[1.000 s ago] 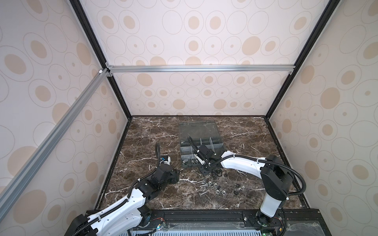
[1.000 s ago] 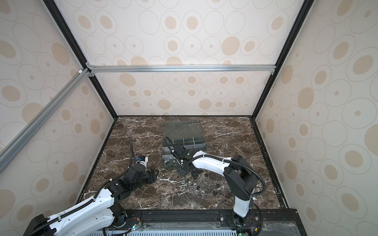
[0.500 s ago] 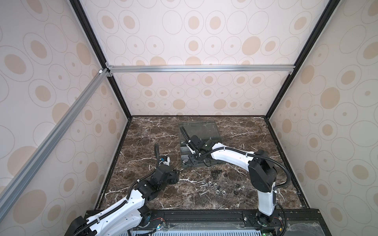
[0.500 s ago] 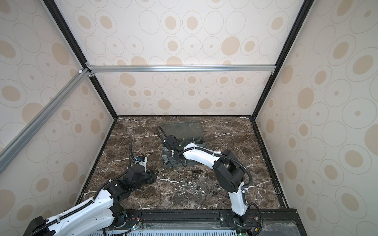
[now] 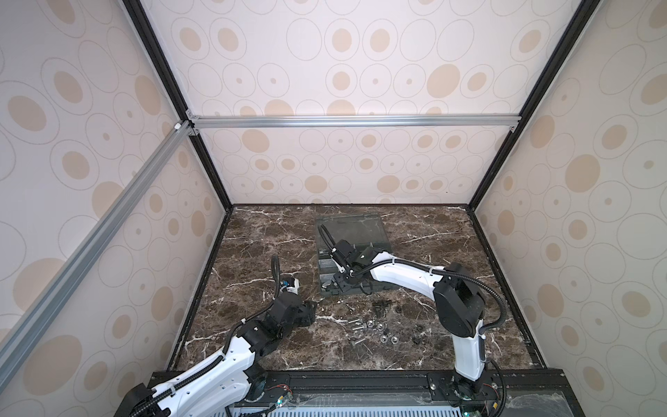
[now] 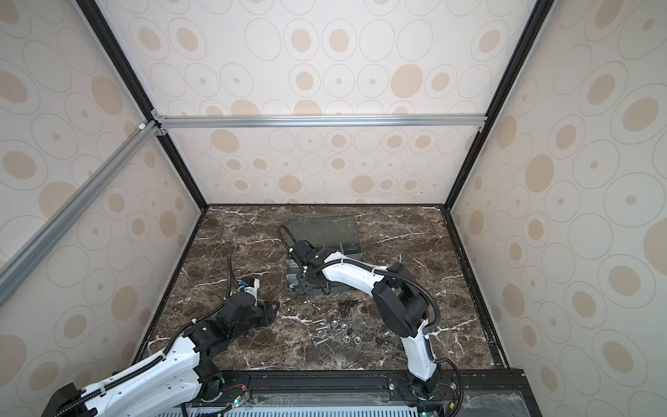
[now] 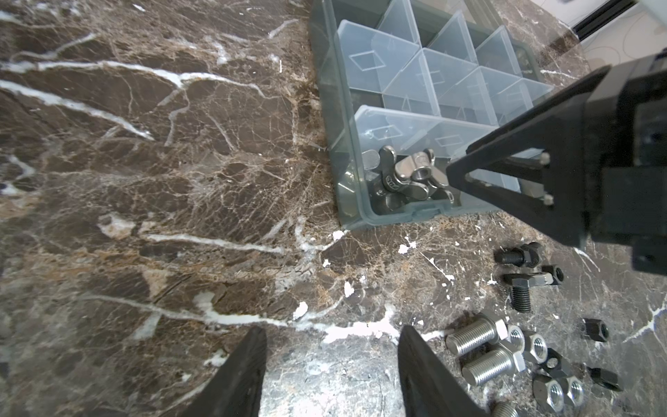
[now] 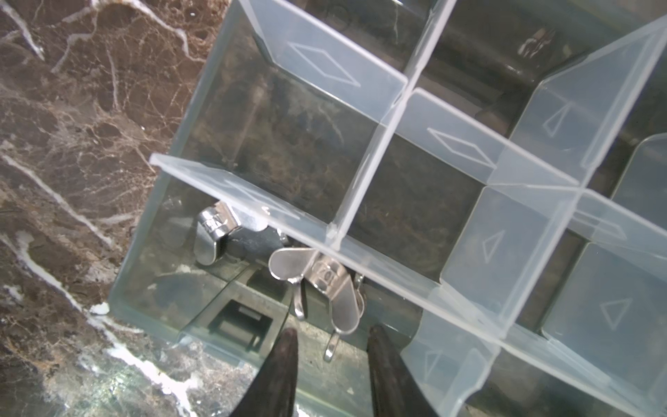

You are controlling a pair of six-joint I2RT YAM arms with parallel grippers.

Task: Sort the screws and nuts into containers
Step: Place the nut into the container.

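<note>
Over the last second the right arm has swung leftward along the box's near edge to its near-left corner, and the right gripper (image 8: 332, 330) has parted. The left arm has not shifted.

Nearest the front rail, a loose pile lies on the marble table (image 5: 252, 234). In it, silver screws (image 7: 476, 335) touch silver nuts (image 7: 534, 346), and black screws (image 7: 519, 285) lie just beyond them, towards the box. Bare marble runs wide on either side of the pile.

The left gripper (image 7: 332, 330) hovers over bare stone left of the pile, released, with nothing between its fingers. The floor is open from there up to the box corner.

The organiser box (image 7: 346, 202) stands just beyond the pile. The wing nuts (image 8: 317, 281) lie in its near-left corner compartment, hemmed in by the near wall, the left wall and a pale divider (image 8: 245, 198). The right gripper hangs over them with its jaws apart, its tips close to the near wall.

Farthest, the clear lid (image 5: 352, 231) lies open beyond the compartments, towards the back wall.
</note>
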